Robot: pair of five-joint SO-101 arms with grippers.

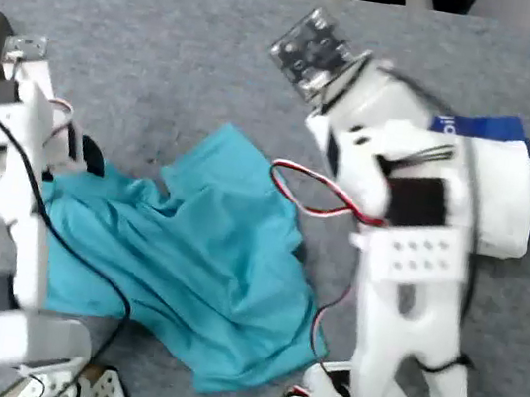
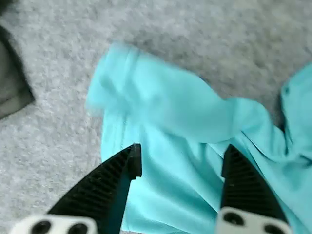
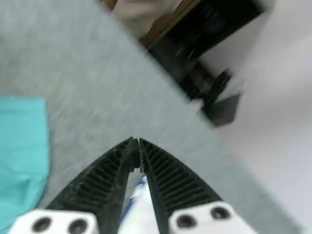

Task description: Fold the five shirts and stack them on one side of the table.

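With left gripper (image 2: 183, 151) spread above the crumpled teal shirt (image 1: 207, 250) in the middle of the table (image 1: 170, 35), and right gripper (image 3: 138, 141) pressed together by the folded stack (image 1: 505, 195) at its right edge: probably best to pinch a single layer, then drag flat.

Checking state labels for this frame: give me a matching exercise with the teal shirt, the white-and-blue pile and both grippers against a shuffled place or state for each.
Things:
1. teal shirt
2. white-and-blue pile
3. left gripper
4. right gripper

Place or state:
A. shut
B. crumpled in the middle of the table
C. open, above the teal shirt
D. at the table's right side in the high view

Pairs: 1-B, 2-D, 3-C, 4-A.
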